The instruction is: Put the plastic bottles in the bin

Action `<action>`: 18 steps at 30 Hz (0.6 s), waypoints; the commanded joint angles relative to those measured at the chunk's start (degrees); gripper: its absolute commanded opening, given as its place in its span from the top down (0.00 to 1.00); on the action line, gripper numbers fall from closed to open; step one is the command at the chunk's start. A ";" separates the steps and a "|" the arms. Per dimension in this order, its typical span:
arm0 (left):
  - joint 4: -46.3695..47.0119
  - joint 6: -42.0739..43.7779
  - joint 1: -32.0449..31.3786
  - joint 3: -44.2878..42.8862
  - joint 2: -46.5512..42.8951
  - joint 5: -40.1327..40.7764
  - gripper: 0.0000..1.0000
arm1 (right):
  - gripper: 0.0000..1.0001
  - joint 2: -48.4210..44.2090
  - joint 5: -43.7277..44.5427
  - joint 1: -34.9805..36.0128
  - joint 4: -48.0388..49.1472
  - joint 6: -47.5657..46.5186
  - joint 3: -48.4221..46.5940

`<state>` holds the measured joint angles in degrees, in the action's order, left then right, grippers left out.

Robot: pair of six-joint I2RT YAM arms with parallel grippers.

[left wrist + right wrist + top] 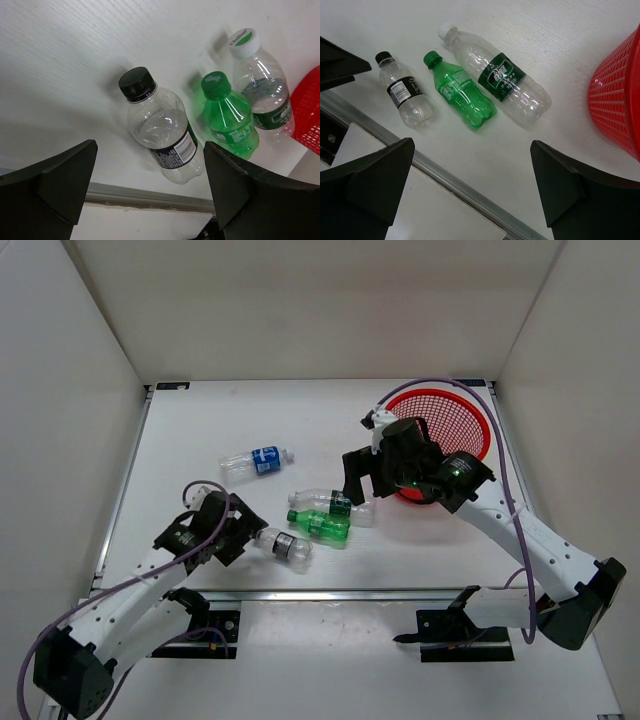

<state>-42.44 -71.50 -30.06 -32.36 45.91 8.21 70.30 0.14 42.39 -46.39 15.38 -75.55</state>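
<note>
Blue-label bottle (262, 459), green-label bottle (330, 503), green bottle (320, 524) and grey-label bottle (285, 546) lie on the desk (200, 420), outside the bin (455, 410) at far right. Left jaws and right jaws spread, empty.

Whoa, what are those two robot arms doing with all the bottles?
They're meant to put the bottles into the red bin. Right now neither holds anything, and both are open. The left gripper hovers by the grey-label bottle. The right gripper hangs over the dark-green-label bottle and the all-green bottle. The blue-label bottle lies farther back. All four lie on the table, outside the bin.
</note>
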 commanded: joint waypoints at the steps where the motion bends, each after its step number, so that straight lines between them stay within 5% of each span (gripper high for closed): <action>1: 4.37 -4.52 -1.31 0.28 4.44 1.11 0.01 | 0.01 -1.31 -0.32 0.23 0.68 -0.52 -1.62; 14: 11.84 -1.36 -3.85 -2.18 18.51 5.33 0.05 | 0.01 -1.75 3.54 -1.25 -0.45 0.53 -1.27; 18: 14.74 -1.45 -4.65 0.01 20.80 4.54 0.19 | 0.01 -2.54 4.17 -2.40 -1.16 0.79 -0.57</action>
<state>-31.20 -72.90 -34.04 -32.60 66.41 11.90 69.93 2.76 41.10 -47.64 15.33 -75.55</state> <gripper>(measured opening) 0.837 0.991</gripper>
